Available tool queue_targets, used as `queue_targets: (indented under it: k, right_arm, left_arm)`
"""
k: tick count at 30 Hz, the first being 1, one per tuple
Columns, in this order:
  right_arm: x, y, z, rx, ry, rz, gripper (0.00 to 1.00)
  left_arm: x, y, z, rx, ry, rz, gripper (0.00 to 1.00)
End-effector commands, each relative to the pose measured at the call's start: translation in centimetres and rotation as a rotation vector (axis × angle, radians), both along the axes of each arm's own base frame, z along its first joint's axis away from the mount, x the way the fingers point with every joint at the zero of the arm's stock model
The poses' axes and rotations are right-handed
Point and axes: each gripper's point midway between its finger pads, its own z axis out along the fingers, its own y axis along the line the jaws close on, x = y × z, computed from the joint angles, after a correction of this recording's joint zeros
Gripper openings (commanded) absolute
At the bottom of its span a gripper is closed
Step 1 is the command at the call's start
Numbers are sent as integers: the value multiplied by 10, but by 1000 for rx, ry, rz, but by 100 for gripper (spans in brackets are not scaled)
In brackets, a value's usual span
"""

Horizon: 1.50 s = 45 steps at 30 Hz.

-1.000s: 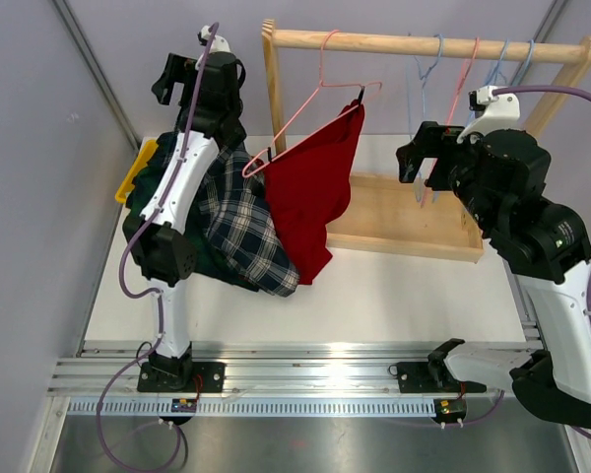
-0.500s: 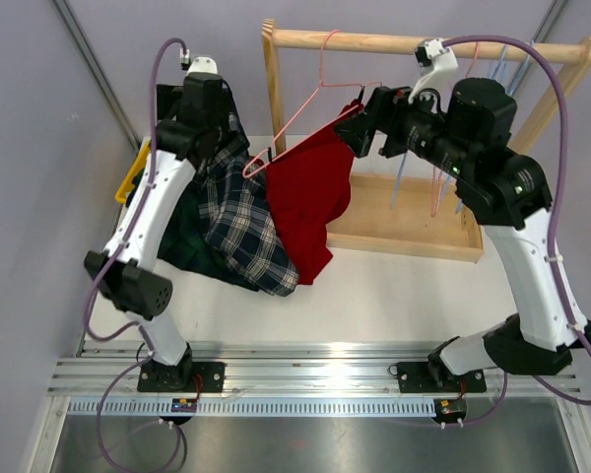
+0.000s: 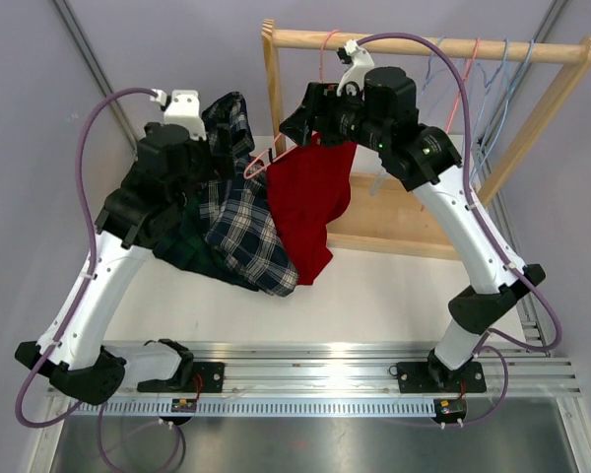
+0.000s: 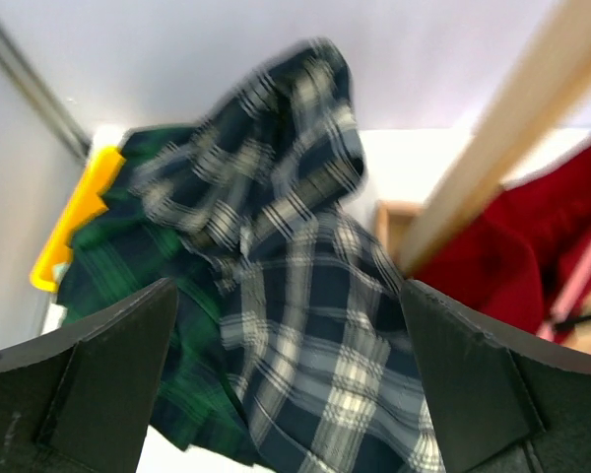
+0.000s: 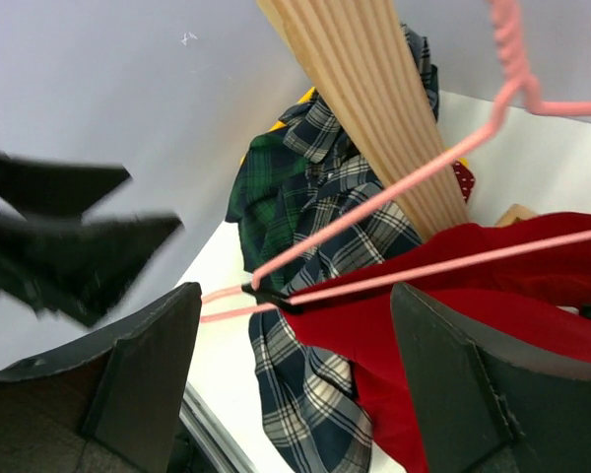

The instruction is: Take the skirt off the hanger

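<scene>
While the right gripper (image 5: 295,288) is standing wide and holding nothing, the pink hanger (image 5: 325,236) is crossing just ahead of it, with its long bar running side to side across the opening. The red skirt (image 5: 453,325) is hanging off that bar, ahead and below. The right arm is sitting nearer. The left gripper (image 4: 288,286), also wide, is facing the plaid pile (image 4: 305,325) beside the skirt.

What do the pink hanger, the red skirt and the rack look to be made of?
Pink hanger: thin wire, probably metal with a smooth pink coating, since it is a slim, evenly bent rod. Red skirt: soft matte cloth, the weave too small to tell; it drapes in folds with no sheen. Rack: pale unpainted wood, with grain lines running along the post.
</scene>
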Motion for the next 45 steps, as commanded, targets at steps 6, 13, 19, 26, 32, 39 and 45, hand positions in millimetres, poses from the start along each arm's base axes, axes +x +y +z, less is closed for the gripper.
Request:
queue_targets:
  k: [6,13,19,26,32,39,45]
  right_arm:
    - [8,38,33,129,-99,-26,73]
    - [20,45,23,118,-112,-103,58]
    - [29,42,10,108,-90,-175,58]
    - [42,44,-5,88,-74,-265,59]
    - [35,36,7,94,-103,-303,6]
    - [-2,-14,33,84,-130,-351,0]
    - [-37,-65,62,86,-180,-401,0]
  left_arm:
    - [-38,-22,-24,-72,19,-92,99]
    - [-61,-21,-27,-116,13,-116,99]
    - [-67,-24,-31,-124,25,-129,99]
    - [-72,-30,-35,-128,42,-151,99]
    - [-75,-28,-41,-125,48,-145,99]
    - [-83,-45,-32,-164,43,-221,99]
    - [-110,-105,3,-221,-34,-501,99]
